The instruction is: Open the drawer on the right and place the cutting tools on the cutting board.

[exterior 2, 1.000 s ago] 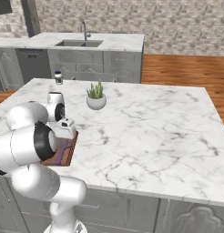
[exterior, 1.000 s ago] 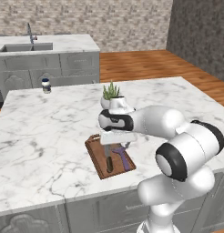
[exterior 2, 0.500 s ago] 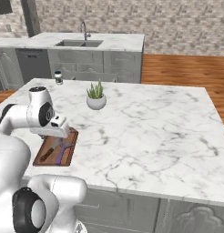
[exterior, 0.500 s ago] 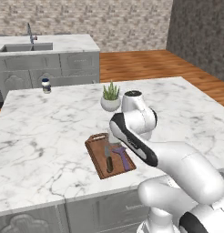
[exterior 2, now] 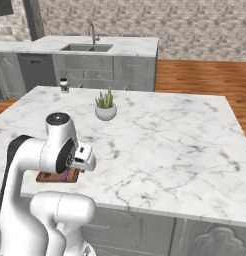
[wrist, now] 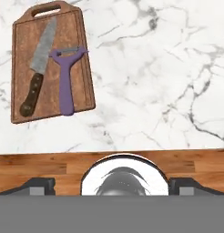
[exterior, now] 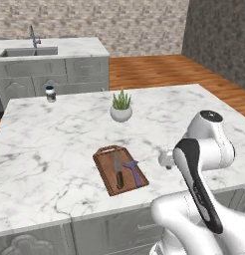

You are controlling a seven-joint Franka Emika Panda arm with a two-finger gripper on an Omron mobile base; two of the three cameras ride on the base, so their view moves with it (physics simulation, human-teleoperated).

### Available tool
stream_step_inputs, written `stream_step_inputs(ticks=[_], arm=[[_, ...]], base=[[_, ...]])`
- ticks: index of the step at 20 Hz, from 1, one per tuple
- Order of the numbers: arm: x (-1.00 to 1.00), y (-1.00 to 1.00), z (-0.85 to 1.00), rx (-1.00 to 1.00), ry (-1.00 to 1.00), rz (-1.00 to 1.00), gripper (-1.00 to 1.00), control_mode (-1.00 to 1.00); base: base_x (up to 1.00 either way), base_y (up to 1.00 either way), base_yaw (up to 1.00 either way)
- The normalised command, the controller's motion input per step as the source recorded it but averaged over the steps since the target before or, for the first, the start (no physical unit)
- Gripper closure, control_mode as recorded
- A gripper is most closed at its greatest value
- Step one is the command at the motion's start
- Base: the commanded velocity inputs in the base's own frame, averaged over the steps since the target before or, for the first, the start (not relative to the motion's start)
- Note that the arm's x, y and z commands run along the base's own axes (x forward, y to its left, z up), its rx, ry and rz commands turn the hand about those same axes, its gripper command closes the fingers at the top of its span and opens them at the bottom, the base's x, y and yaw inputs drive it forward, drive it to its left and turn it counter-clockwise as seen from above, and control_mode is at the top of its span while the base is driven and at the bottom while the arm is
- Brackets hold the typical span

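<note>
— Where do the cutting tools lie?
— The knife and the purple peeler lie side by side on the cutting board, near the front edge of the marble bench; the knife's blade points toward the board's handle end; the peeler sits just beside it.
— And the pincer?
— It hangs over the bench to the right of the board, apart from it; how far it is open cannot be told; it holds nothing visible; a potted plant stands farther back.
</note>
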Motion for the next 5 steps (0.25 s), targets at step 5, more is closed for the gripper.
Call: stream_step_inputs(ticks=[5], arm=[[-1.0,-0.46,0.78,0.06,-0.71,0.0,-1.0,-1.0]], base=[[0.0,0.0,0.0]])
